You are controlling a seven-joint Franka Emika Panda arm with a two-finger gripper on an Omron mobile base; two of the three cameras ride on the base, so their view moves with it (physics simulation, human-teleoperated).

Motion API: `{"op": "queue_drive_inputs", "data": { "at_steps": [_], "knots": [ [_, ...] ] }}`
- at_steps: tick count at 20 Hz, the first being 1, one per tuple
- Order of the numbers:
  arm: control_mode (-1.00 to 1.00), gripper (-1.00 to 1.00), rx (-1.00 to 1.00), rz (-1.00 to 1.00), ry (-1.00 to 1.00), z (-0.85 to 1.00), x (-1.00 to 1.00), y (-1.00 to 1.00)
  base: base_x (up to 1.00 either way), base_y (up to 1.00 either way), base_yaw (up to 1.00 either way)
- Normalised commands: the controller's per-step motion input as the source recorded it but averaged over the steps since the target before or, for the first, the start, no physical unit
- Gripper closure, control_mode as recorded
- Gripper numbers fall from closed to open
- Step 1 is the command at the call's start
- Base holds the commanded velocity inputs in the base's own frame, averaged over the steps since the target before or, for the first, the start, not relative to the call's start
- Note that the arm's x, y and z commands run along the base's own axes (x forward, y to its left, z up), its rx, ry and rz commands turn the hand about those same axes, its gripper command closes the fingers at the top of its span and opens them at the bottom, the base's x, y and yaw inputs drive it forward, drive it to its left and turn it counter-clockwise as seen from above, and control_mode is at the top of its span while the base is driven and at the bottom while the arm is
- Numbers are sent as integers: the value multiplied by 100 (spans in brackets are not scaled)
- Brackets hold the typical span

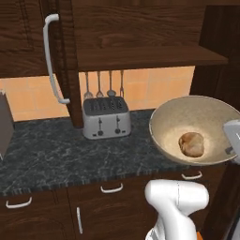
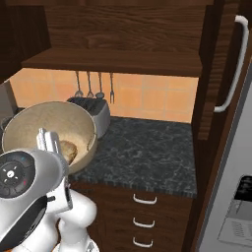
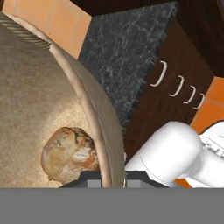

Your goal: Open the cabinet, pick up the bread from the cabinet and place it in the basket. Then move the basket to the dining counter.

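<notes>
Hand view: basket (image 3: 103, 127) rim between tool (image 3: 113, 178) tips

The left base view is taken from behind the arm on its left, aimed forward and down across the black countertop (image 1: 56, 150) toward the toaster (image 1: 106, 117) and the open cabinet (image 1: 140, 42), with the basket (image 1: 197, 129) seen near at the right. The right base view is taken from behind on the right and shares that same countertop (image 2: 147, 152), toaster (image 2: 96, 110), cabinet (image 2: 123, 39) and basket (image 2: 49, 130), seen from the other side. The hand view is set very close along the basket rim (image 3: 98, 118), rolled so that the countertop (image 3: 122, 48) runs up the frame, with the bread (image 3: 70, 153) seen just inside.
</notes>
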Motion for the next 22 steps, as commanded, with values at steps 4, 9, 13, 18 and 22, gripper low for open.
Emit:
{"op": "queue_drive_inputs", "data": {
  "at_steps": [4,9,13,18,22],
  "knots": [
    [100,100,0,0,0,0,0,0,-100,18,-2],
    [100,100,0,0,0,0,0,0,-100,11,-2],
    [100,100,0,0,0,0,0,0,-100,17,0],
    [100,100,0,0,0,0,0,0,-100,76,13],
    [100,100,0,0,0,0,0,0,-26,79,69]
  ]
}}
